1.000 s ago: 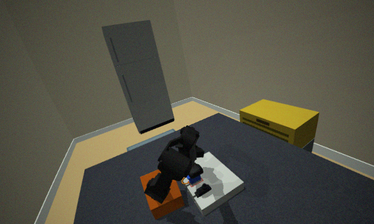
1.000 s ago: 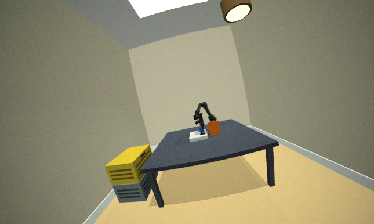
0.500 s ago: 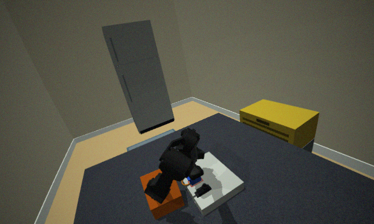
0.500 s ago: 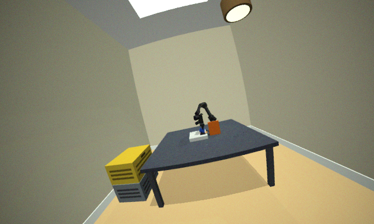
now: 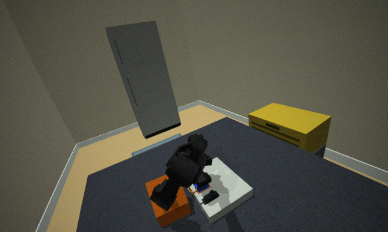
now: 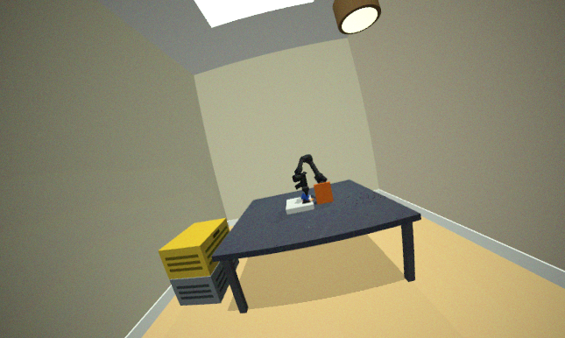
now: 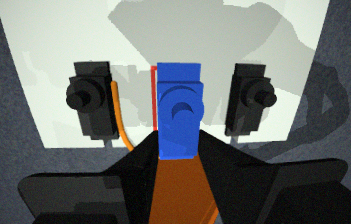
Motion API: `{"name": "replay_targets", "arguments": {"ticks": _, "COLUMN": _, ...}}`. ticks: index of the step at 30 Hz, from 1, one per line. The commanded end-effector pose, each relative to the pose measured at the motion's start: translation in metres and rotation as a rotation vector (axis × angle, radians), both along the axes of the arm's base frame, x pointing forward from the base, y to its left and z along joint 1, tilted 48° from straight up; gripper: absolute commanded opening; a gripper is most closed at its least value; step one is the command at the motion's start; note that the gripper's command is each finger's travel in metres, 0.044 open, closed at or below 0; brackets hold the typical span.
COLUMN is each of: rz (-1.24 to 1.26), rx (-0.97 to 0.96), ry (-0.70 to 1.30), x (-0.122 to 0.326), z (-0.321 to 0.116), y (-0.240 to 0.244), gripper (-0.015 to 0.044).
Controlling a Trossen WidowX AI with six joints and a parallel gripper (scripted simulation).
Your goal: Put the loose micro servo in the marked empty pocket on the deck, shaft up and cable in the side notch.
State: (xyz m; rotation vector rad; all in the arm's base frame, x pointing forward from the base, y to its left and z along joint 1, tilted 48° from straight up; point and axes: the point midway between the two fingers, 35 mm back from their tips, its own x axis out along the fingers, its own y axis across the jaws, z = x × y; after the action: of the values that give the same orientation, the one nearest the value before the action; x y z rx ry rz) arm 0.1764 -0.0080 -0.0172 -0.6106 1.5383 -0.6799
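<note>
The blue micro servo (image 5: 202, 188) (image 6: 305, 196) (image 7: 179, 120) is held over the white deck (image 5: 240, 187) (image 6: 300, 209) (image 7: 31, 100), its round shaft side facing the wrist camera. My gripper (image 5: 201, 184) (image 6: 306, 193) (image 7: 177, 134) is shut on it. The pocket's red outline (image 7: 154, 100) shows along the servo's left side in the wrist view; the servo hides the pocket itself. Whether the ears touch the deck cannot be told. The orange cable (image 5: 192, 190) (image 7: 119, 115) loops out beside the servo, near the left black servo in the wrist view; the notch is not visible.
A black servo (image 5: 210, 197) (image 7: 94, 107) is mounted on one side of the pocket, and another black servo (image 7: 248, 100) on the other. An orange block (image 5: 174, 210) (image 6: 323, 193) stands beside the deck, under the arm's base. All stand on a dark table (image 5: 123, 186) (image 6: 279, 232).
</note>
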Motion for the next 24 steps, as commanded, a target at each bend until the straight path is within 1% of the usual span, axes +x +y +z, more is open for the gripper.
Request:
{"name": "replay_targets", "arguments": {"ticks": 1, "rz": 0.000, "rx": -0.001, "ry": 0.004, "x": 0.000, "z": -0.002, "y": -0.001, "gripper": 0.0000}}
{"name": "replay_targets", "arguments": {"ticks": 24, "rz": 0.000, "rx": -0.002, "ry": 0.003, "x": -0.002, "z": -0.015, "y": -0.015, "gripper": 0.0000}}
